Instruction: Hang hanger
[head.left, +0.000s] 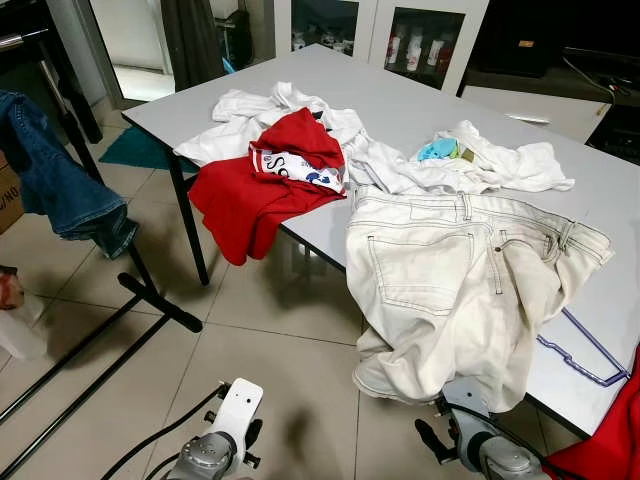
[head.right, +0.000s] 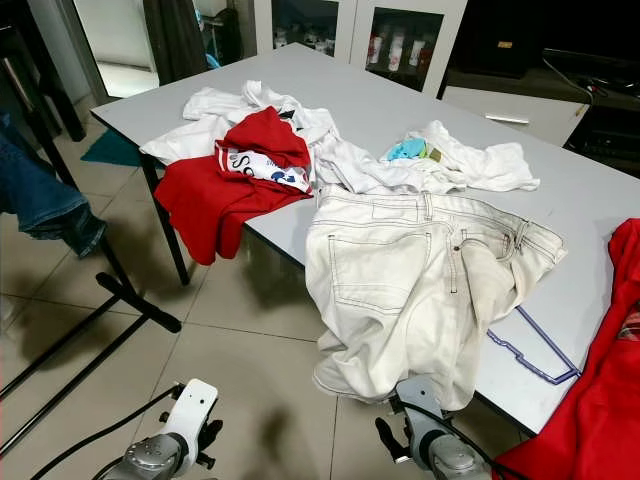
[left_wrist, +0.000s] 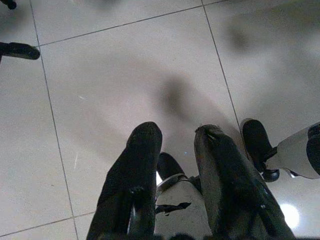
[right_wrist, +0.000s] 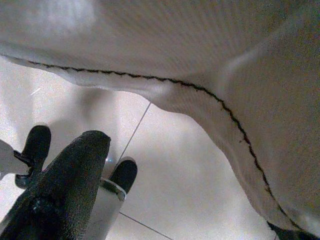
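A thin blue hanger (head.left: 585, 352) lies flat on the white table (head.left: 420, 110) near its front right edge, its left part tucked under a pair of white jeans (head.left: 450, 280) that droop over the edge. Both arms hang low in front of the table. My left gripper (left_wrist: 177, 132) points at the tiled floor, open, with nothing between its fingers. My right gripper (right_wrist: 195, 200) sits just beneath the hanging hem of the white jeans, its fingers spread wide and holding nothing. The right wrist (head.left: 475, 440) is below the jeans, left of the hanger.
A black clothes rack (head.left: 150, 300) stands at the left with blue denim (head.left: 55, 175) on it. On the table lie a red shirt (head.left: 265, 185) hanging over the edge and white garments (head.left: 480, 160). Red cloth (head.left: 615, 440) hangs at the right. Open tiled floor (head.left: 270, 350) lies between rack and table.
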